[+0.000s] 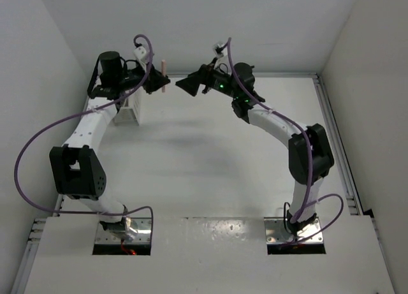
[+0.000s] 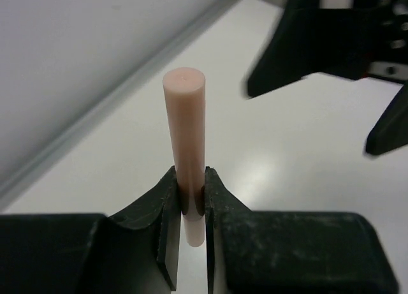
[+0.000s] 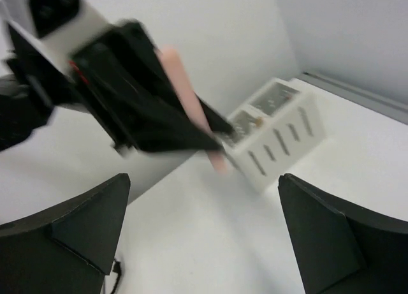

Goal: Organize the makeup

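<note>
My left gripper is shut on the pink makeup stick and holds it upright above the table's far left. In the left wrist view the pink stick rises from between the fingertips. My right gripper is open and empty, just right of the stick, pointing at it. It also shows in the left wrist view. In the right wrist view the pink stick shows blurred in the left gripper, beyond my open fingers. The other makeup sticks are hidden or too small to tell.
The white slatted two-compartment box stands under my left arm at the far left; it also shows in the right wrist view with small items inside. The back wall and the table's raised rim are close behind.
</note>
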